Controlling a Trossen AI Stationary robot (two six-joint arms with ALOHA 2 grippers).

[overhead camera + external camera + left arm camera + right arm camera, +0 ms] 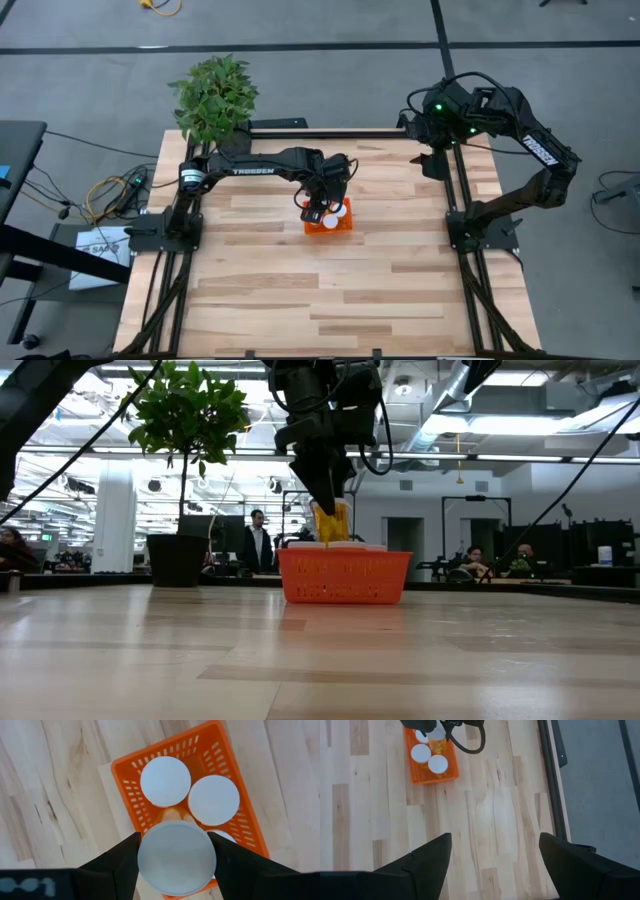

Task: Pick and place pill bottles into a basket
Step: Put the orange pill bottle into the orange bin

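The orange basket [340, 226] [343, 578] stands near the table's middle. In it stand pill bottles, their white caps up [165, 781] [213, 800]; a third cap [223, 835] is half hidden. My left gripper [320, 205] [175, 851] hangs over the basket's near-left part, shut on another pill bottle [332, 523] with an orange body. My right gripper [495, 840] is raised at the table's far right [432, 128]. It is open with nothing between its fingers. My left gripper pinches the bottle's top end between its two fingers, one on each side of the white cap [146, 856]. The fingers [120, 860] come from above, pointing steeply down. The bottle hangs upright below them, its lower end at about the basket's rim [345, 552].
A potted plant [213, 95] [178, 555] stands at the table's far left corner. Bare wooden tabletop [330, 300] lies on the near side and to the right of the basket. People show in the room beyond the table [258, 540].
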